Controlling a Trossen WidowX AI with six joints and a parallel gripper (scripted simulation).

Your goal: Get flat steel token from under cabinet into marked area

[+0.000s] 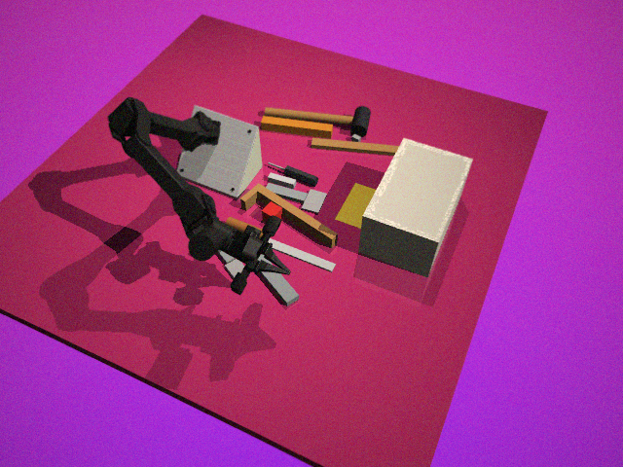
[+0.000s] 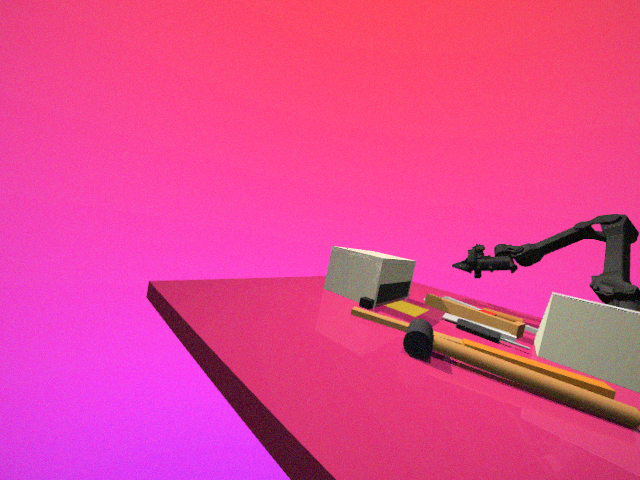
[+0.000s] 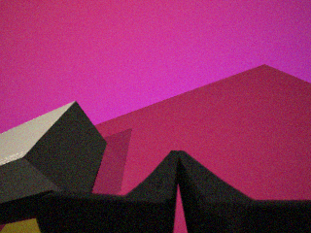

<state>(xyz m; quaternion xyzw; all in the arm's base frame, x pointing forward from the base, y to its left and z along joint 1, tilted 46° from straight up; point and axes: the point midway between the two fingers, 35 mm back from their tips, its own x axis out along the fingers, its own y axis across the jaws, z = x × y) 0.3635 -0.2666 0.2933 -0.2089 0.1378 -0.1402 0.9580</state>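
Note:
The cream cabinet stands on the right of the red table, with the yellow marked area in front of its left side. The steel token is not visible in any view. My gripper is shut and empty. It hovers in the air above the grey bars, left of the cabinet. In the exterior view the gripper is well above the table, pointing towards the cabinet. In the wrist view the shut fingers point past the cabinet, with a bit of the yellow area at the lower left.
Loose tools lie between arm and cabinet: an L-shaped wooden piece, a red cube, a thin grey strip, a screwdriver, grey plates, a wooden slat, an orange bar, a hammer. A grey wedge block stands by the arm's base.

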